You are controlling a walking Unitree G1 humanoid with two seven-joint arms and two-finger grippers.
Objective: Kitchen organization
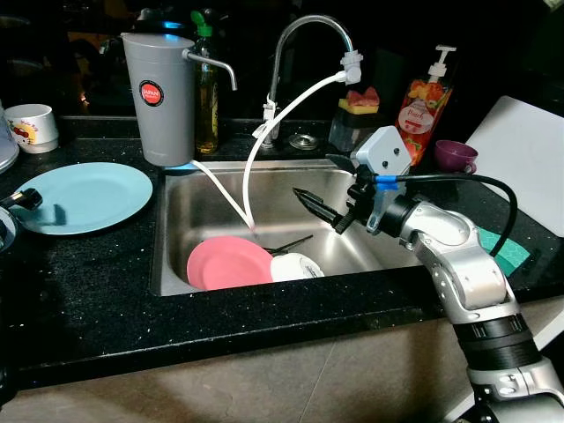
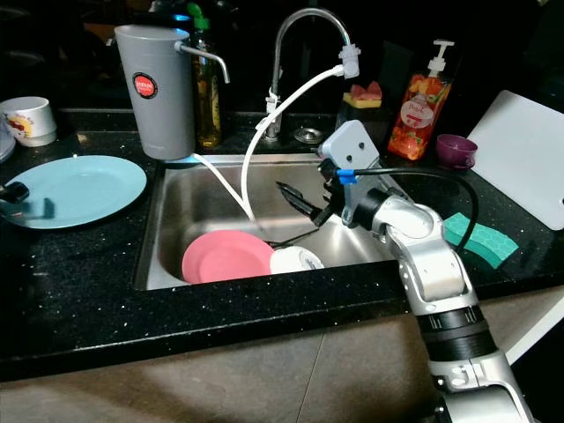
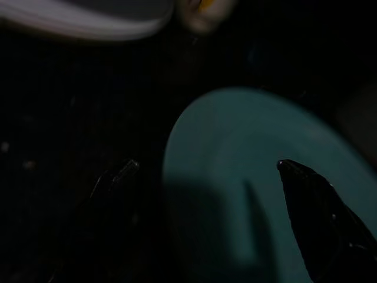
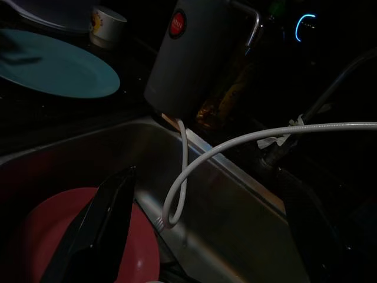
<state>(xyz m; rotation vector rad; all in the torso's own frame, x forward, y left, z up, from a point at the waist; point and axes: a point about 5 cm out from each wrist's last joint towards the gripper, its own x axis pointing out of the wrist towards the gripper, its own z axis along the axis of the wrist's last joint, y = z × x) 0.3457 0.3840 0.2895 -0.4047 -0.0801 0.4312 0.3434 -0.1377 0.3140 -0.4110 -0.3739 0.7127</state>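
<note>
A pink plate (image 1: 229, 263) lies in the steel sink (image 1: 181, 256) with a white bowl (image 1: 297, 266) against its right side and a dark utensil (image 1: 293, 243) behind them. My right gripper (image 1: 313, 174) hovers open above the sink's right half, over and behind the bowl, holding nothing; in the right wrist view its fingers (image 4: 94, 230) frame the white hose. A light blue plate (image 1: 84, 196) rests on the black counter to the left. My left gripper (image 3: 207, 163) hangs open just above that plate's left edge.
A grey water jug (image 1: 160, 92), an oil bottle (image 1: 207, 97) and the faucet (image 1: 308, 31) with a white hose (image 1: 260, 141) stand behind the sink. A soap bottle (image 1: 423, 97), purple cup (image 1: 456, 156), white board (image 1: 520, 159) and green sponge (image 2: 480, 238) sit right. A mug (image 1: 32, 128) is far left.
</note>
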